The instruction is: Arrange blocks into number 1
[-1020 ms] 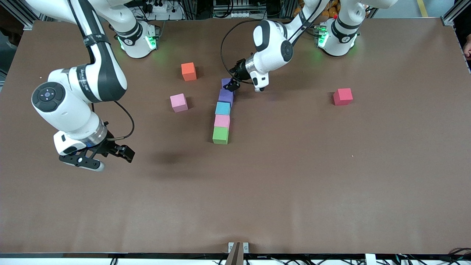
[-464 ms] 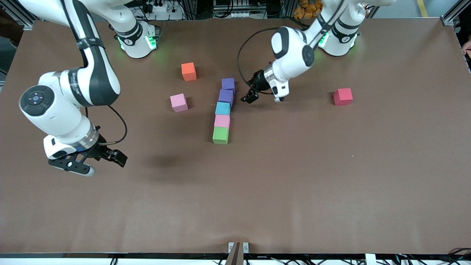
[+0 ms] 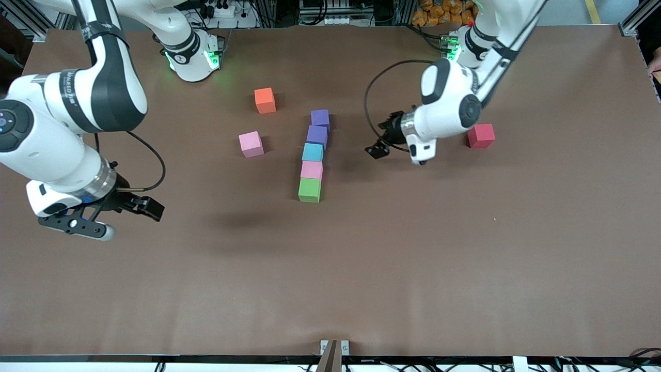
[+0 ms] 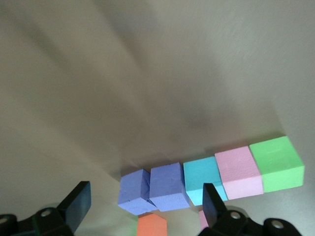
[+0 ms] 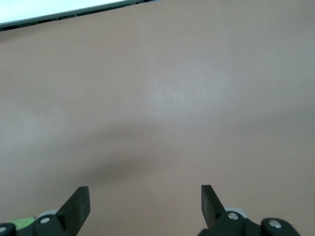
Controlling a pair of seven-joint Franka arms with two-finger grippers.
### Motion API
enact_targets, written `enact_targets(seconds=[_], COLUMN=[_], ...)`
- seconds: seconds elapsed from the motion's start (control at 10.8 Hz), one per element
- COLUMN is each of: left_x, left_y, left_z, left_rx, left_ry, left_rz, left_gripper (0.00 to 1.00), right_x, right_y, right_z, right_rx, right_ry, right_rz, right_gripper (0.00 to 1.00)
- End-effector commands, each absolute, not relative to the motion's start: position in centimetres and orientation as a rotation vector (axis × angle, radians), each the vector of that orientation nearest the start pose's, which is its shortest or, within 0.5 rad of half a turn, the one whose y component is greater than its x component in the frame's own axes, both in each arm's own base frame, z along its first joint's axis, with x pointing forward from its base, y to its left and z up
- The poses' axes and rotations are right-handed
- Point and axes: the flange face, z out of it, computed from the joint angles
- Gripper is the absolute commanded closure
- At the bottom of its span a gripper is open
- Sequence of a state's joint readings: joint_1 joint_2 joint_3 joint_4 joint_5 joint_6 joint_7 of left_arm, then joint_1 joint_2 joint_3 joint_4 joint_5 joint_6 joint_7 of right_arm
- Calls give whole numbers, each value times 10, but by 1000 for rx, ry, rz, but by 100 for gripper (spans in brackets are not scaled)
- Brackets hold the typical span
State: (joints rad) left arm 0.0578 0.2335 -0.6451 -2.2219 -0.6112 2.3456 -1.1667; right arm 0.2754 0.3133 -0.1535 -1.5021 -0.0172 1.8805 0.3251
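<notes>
Five blocks form a straight line in mid-table: purple [image 3: 320,118] farthest from the front camera, then purple [image 3: 316,135], blue [image 3: 312,152], pink [image 3: 311,169] and green [image 3: 309,189] nearest. The left wrist view shows the same line from purple [image 4: 134,191] to green [image 4: 276,162]. Loose blocks lie apart: orange [image 3: 265,99] and pink [image 3: 251,143] toward the right arm's end, red [image 3: 481,135] toward the left arm's end. My left gripper [image 3: 381,139] [image 4: 146,196] hangs open and empty over bare table between the line and the red block. My right gripper [image 3: 126,221] [image 5: 145,196] is open and empty over bare table.
The brown table [image 3: 413,258] spreads wide between the blocks and the front camera. Both robot bases stand along the edge farthest from that camera. A small metal bracket [image 3: 334,347] sits at the nearest edge.
My left gripper has drawn away from the farthest purple block toward the red block, leaving it in the line. My right gripper has drifted farther toward its own end of the table.
</notes>
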Motion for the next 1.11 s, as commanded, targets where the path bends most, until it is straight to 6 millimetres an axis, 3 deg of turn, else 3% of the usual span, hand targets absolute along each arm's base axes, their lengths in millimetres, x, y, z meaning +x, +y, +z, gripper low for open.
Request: enact_targets(seconds=[0.0,0.28,0.37,0.46,0.65,0.83,1.02], left_x=[471,517,532,541,553,561,566], left_y=[-287,-246,-231,-222,-213,-206,-184], left_z=[318,370,386,395,412,428,432], left_rx=[-2897,-2903,-2907,-2924,-2952,-2969,-2974], left_ry=[-1528,-1320,-1284,-1223,-1082,-963,-838], left_rz=[735,542,460,367,202,92,101], left_gripper=[0,0,0,0,0,0,0], right_x=[650,637,632,623,617,600,588], right_y=[68,74,73,71,67,61,58], right_z=[520,574,579,602,610,638,642], right_rx=[-3195,-3192,-3196,-3182,-3180,-3165,-3161], right_ry=[242,239,238,239,220,223,232], right_rz=[-55,21,55,8,11,-30,10], right_gripper=[0,0,0,0,0,0,0])
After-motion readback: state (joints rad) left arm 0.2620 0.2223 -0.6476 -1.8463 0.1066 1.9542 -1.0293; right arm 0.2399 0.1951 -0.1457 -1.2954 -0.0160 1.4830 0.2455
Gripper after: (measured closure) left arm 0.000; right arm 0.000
